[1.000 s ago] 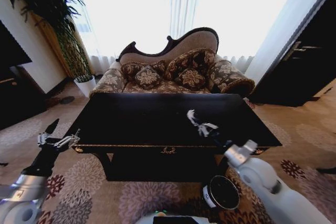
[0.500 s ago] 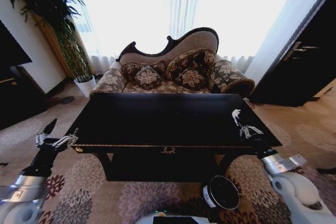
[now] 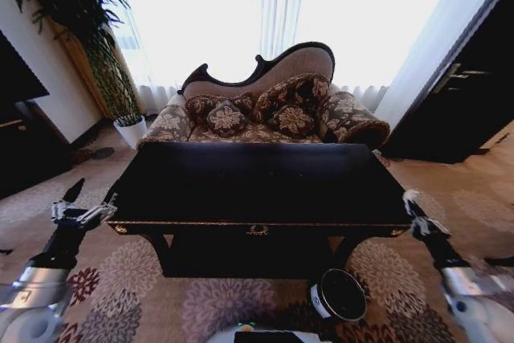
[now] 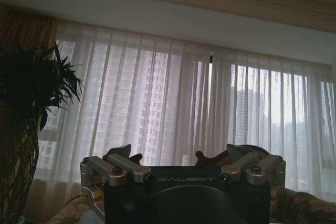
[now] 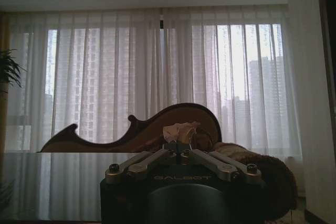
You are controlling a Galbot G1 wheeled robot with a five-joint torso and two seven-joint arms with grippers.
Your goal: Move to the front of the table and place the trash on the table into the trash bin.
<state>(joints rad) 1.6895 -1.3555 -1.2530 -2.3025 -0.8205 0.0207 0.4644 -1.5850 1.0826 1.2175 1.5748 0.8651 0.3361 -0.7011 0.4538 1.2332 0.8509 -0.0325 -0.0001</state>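
Note:
The glossy black table (image 3: 257, 182) with gold trim stands in front of me, its top dark and reflective. My right gripper (image 3: 413, 203) hangs just off the table's right front corner, shut on a crumpled white tissue (image 5: 181, 130), part of the trash. The same tissue (image 3: 410, 196) is a white tip at the fingers in the head view. On the floral carpet below the table's front right stands the round dark trash bin (image 3: 339, 295), to the left of and nearer than the right gripper. Off the table's left front corner, my left gripper (image 3: 91, 198) is held open and holds nothing.
An ornate sofa (image 3: 265, 110) stands behind the table before bright curtained windows. A potted plant (image 3: 88, 38) and a dark cabinet (image 3: 20, 134) are at the left, and a dark door (image 3: 474, 86) is at the right. Open carpet lies on both sides of the table.
My right arm swung from over the table's right half to beyond its right front corner, carrying the tissue. The left arm hardly moved.

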